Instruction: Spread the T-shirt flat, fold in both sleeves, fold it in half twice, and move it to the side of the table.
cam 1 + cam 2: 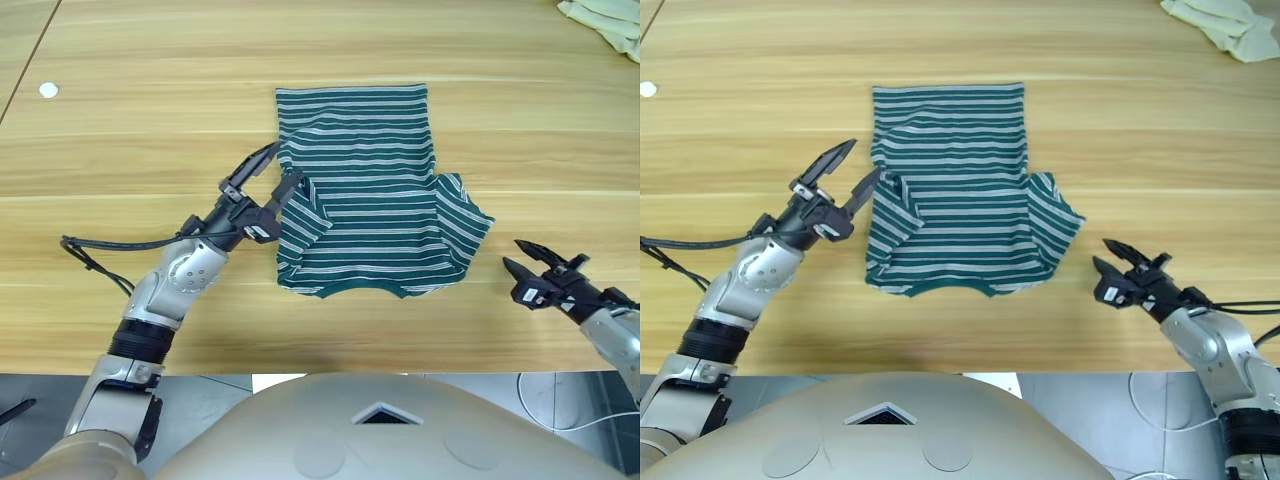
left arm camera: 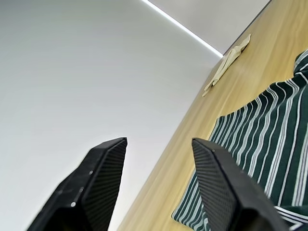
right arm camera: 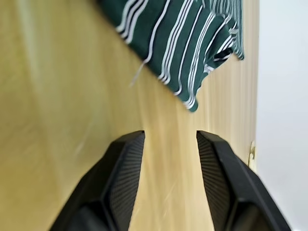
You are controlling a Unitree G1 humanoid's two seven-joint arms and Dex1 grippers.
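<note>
T-shirt, dark green with pale stripes: lies at the middle of the head view on a wooden table, long axis running from the collar at the lower edge of the cloth up to the hem nearer the top of the frame. Left sleeve: turned in over the body. Right sleeve: partly doubled, its corner jutting toward the right of the frame. Left gripper: mine, fingers spread and holding nothing, at the cloth's left edge about midway along its length; whether a fingertip touches the cloth I cannot tell. Right gripper: mine, likewise spread and holding nothing, in the lower right of the frame, apart from the cloth, with the jutting sleeve corner up and to its left. Nearer arm: the left. Judgement: only the left sleeve looks done, so folding in the right sleeve appears to be next, and the halving folds after it would run along that long axis, collar end toward hem end. Surface: light wood planks, grain running across the frame, smooth. Other items: a pale cloth in the upper right corner, a small white round mark at upper left, both well apart from the shirt. Room: a plain pale wall beyond the table's far edge.
</note>
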